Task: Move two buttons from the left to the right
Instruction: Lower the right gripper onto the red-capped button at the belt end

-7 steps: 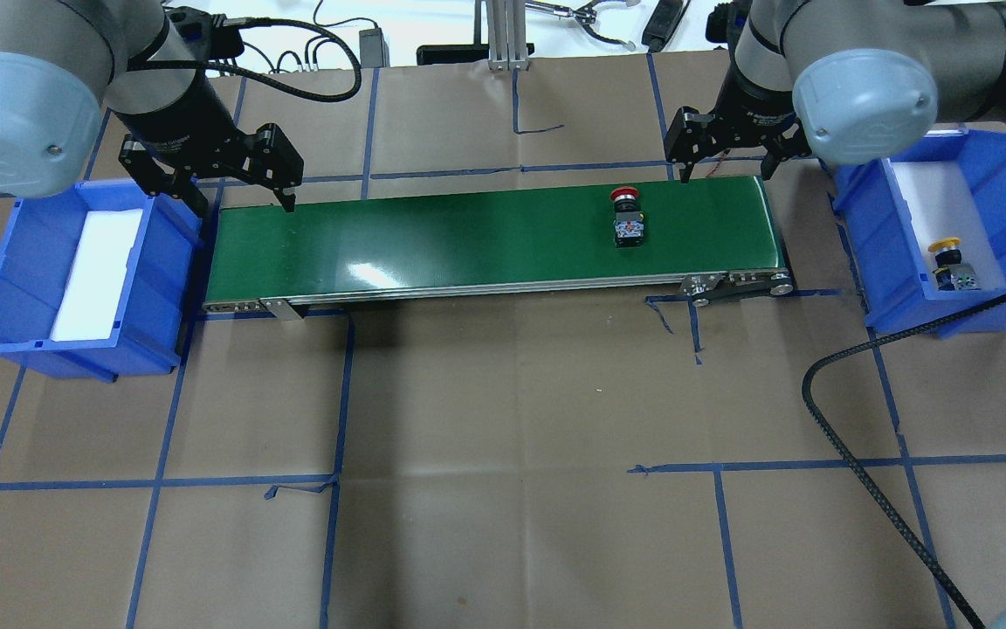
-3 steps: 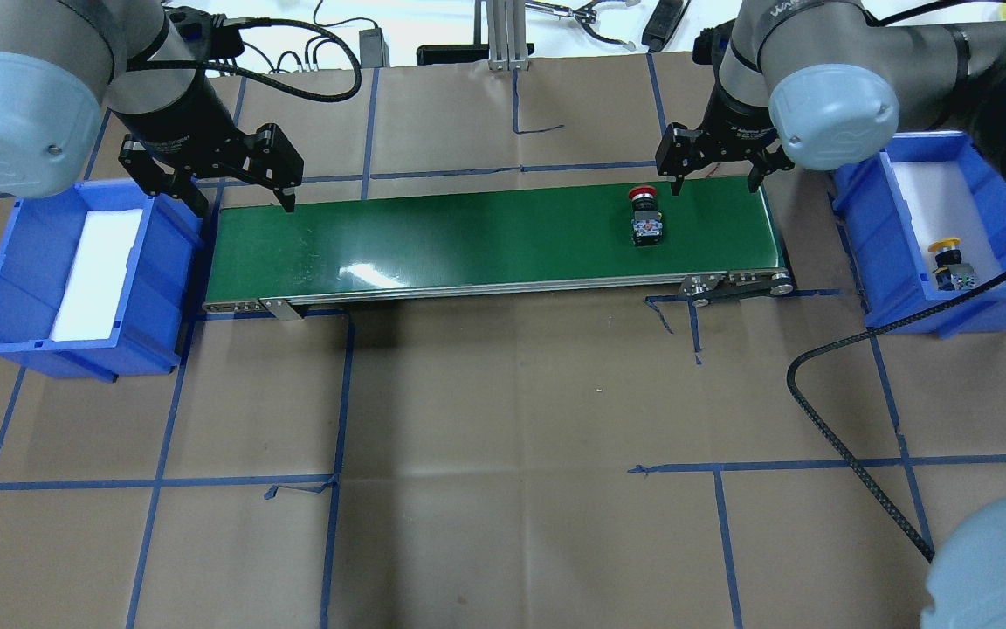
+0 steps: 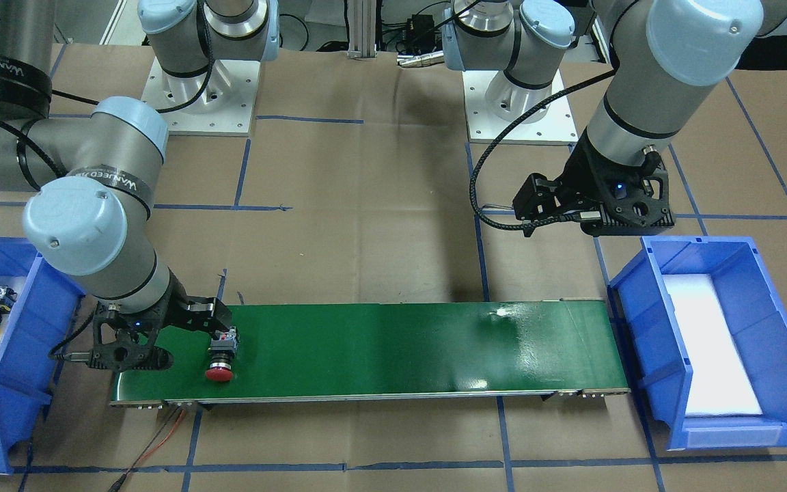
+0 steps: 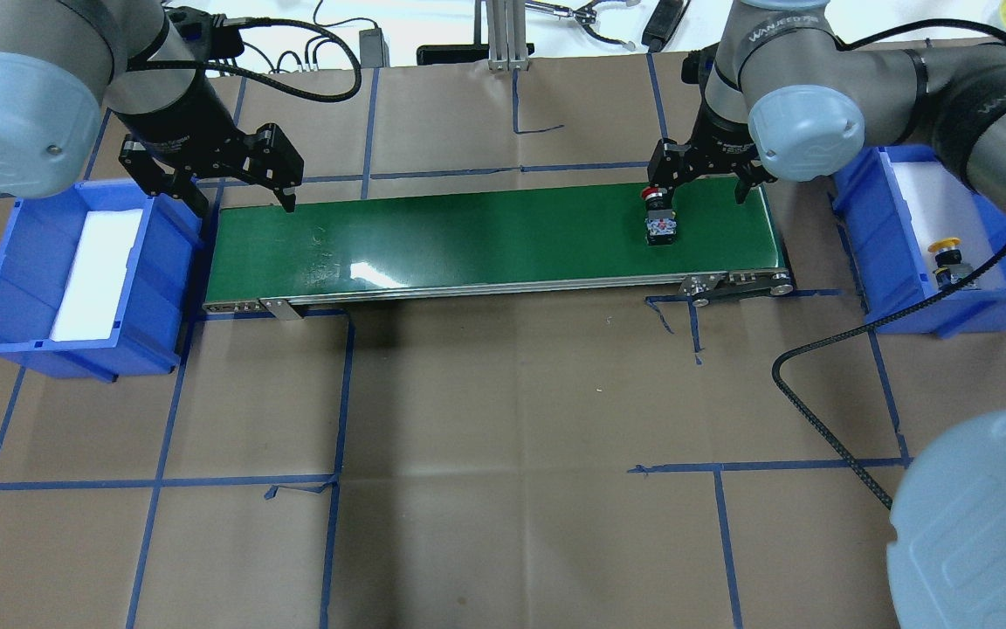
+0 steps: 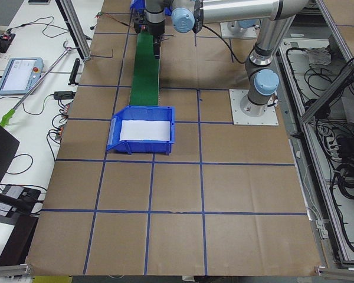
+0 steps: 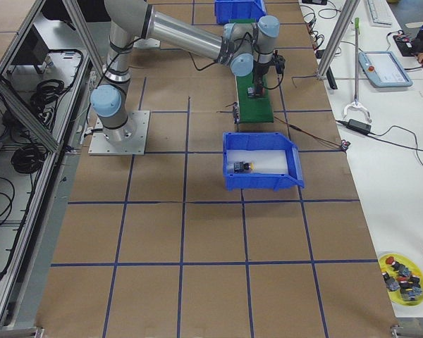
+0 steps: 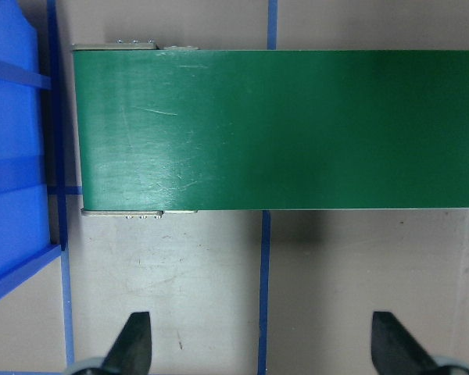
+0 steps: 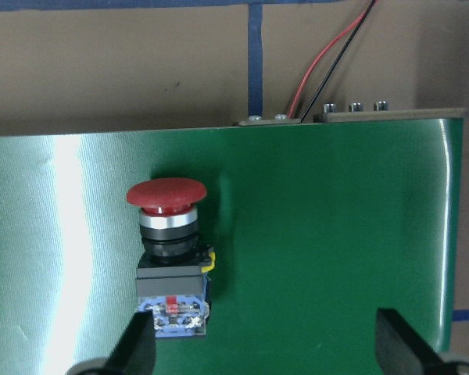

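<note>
The red button lies on its side on the green conveyor belt near its right end, cap toward the far edge. My right gripper is open and hangs over it. In the right wrist view the red button sits just inside one finger, with the gripper wide open. The yellow button lies in the right blue bin. My left gripper is open and empty above the belt's left end; its wrist view shows belt, paper and part of a blue bin.
The left blue bin holds only a white foam pad. A black cable loops over the table at the right. Red and black wires run off the belt's far right end.
The red button has ridden the belt to the right. My right gripper has moved left and lower over it. The left gripper has stayed put.
</note>
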Available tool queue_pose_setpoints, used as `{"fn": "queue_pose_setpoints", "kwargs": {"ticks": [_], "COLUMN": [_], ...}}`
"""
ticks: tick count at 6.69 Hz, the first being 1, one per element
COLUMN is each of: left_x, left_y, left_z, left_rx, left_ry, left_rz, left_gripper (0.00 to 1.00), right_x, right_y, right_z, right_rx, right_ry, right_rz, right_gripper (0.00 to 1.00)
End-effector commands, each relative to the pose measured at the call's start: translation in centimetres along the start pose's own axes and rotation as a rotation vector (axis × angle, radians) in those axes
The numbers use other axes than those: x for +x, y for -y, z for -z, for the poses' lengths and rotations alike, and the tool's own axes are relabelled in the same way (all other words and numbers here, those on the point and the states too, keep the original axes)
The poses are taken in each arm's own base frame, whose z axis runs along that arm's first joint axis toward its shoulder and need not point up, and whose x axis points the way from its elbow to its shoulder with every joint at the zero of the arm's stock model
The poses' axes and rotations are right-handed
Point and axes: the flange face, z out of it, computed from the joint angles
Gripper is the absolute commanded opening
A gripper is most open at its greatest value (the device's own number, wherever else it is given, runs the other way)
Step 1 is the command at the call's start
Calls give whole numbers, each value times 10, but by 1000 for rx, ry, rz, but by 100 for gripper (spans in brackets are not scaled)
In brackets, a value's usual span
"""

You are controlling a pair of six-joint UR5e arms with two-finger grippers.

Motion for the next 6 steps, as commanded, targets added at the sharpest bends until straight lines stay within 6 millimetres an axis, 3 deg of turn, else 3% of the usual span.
{"fn": "queue_pose_setpoints", "kwargs": {"ticks": [1,4,5,6], "left_x": [0,0,0,0], "left_y": [0,0,0,0], "left_z": [0,1,1,1], "left_rx": [0,3,3,2], "left_ry": [0,0,0,0], "left_rz": [0,0,0,0], "left_gripper": [100,100,100,100], "right_x": [-2,-1,0,1], "right_y": [6,9,10,11], "right_z": [-25,-44,-47,-46], "right_rx": [-39,-68,-73,-71], "right_ry": [15,15,15,12], "right_rz": [-1,-1,-3,4], "right_gripper": [99,97,76,47]}}
